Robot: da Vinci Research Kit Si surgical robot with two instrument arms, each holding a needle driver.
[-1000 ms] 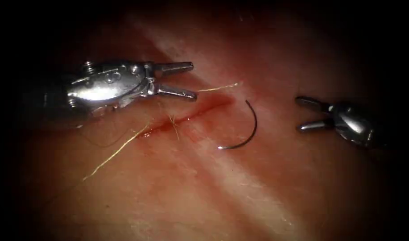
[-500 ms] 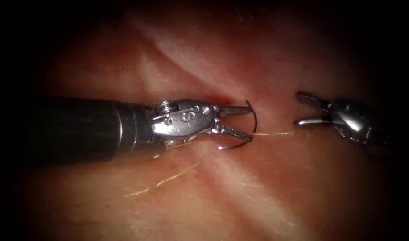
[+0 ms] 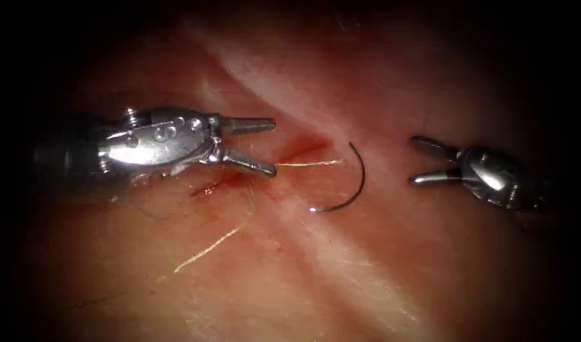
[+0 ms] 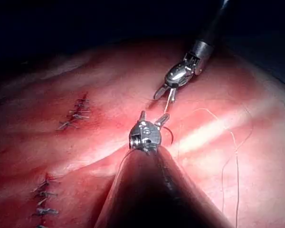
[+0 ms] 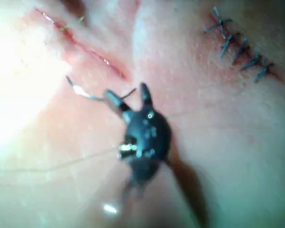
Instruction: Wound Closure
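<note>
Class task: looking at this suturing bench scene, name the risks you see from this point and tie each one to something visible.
1. The needle lies free on the tissue, right of the cut, held by neither tool; it may shift or be grasped badly.
2. Loose thread lies near the open left gripper and could snag.
3. The open right gripper holds nothing, so nothing steadies the needle.

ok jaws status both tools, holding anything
Left tool: open, holding nothing.
Right tool: open, holding nothing.
Needle: lies free on the tissue, right of the cut.
</note>
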